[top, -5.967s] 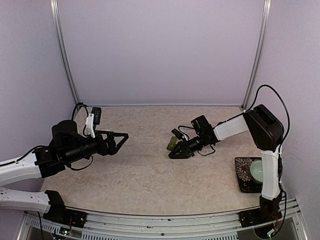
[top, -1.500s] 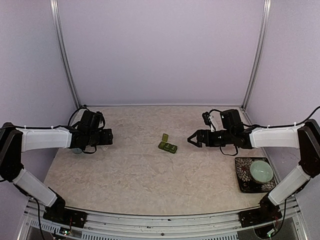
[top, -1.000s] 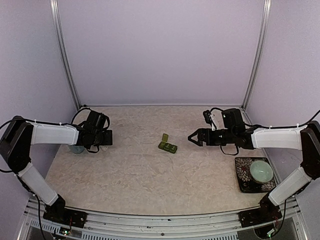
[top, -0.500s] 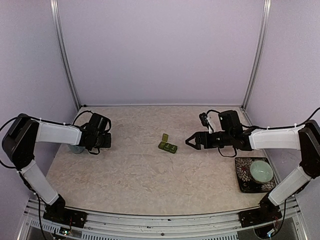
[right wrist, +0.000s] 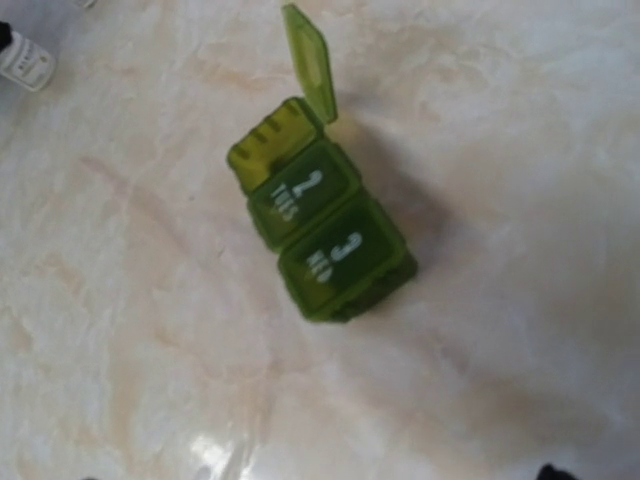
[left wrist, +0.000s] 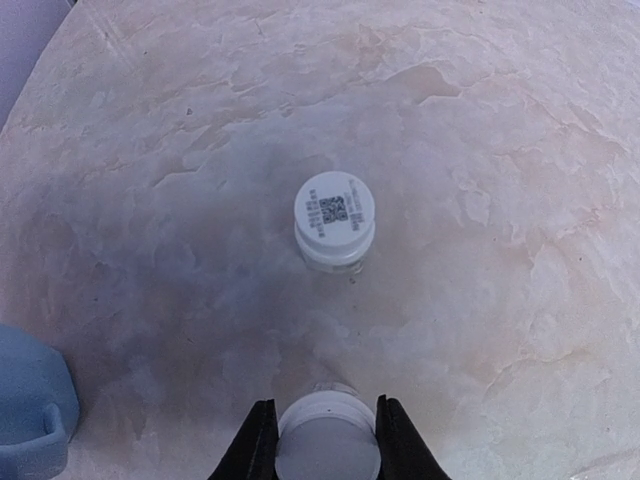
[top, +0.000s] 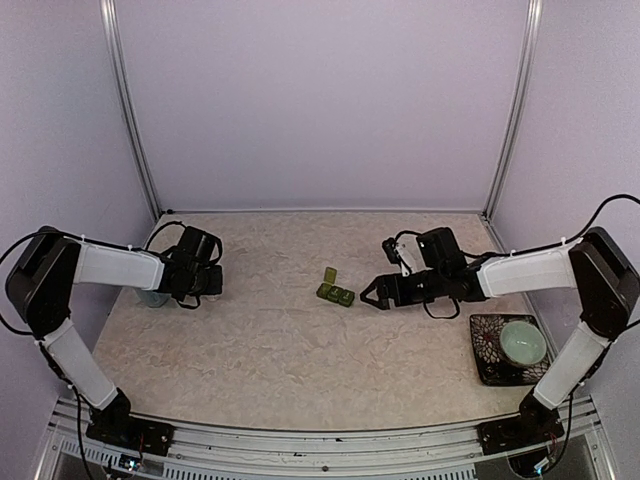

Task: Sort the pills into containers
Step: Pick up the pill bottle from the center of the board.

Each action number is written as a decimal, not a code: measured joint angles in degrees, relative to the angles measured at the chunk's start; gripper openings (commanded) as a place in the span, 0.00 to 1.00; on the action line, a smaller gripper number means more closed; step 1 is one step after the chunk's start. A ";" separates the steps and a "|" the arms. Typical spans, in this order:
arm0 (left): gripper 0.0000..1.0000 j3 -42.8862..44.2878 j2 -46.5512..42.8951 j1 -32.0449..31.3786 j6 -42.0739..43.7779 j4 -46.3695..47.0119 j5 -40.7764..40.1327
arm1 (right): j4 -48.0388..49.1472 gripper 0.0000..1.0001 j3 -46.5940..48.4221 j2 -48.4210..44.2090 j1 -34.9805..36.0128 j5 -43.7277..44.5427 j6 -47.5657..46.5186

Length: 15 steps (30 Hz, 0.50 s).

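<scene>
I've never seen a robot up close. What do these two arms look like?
The left arm and right arm have white tubular shells and bulky black joints, with thin black cables looping alongside. Each ends in a black two-fingered tool: left tool, right tool.

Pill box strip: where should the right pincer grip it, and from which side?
Probably best to grip the pill box strip across its long side walls at the closed compartments marked 2 and 3, coming down from above. It lies flat, and the end lid stands open, so keep the right pincer off that end.
</scene>
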 measured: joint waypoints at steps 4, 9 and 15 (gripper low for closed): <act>0.09 -0.59 -0.39 0.00 -0.02 0.50 0.35 | -1.75 0.97 3.85 2.97 0.50 1.03 -3.02; 0.09 -2.16 -3.17 -1.09 -0.35 -0.09 1.68 | -4.59 1.00 10.45 7.98 1.86 2.49 -8.85; 0.09 -2.56 -9.46 -5.44 -1.05 -1.46 2.58 | -8.72 1.00 18.25 15.02 3.13 5.81 -15.37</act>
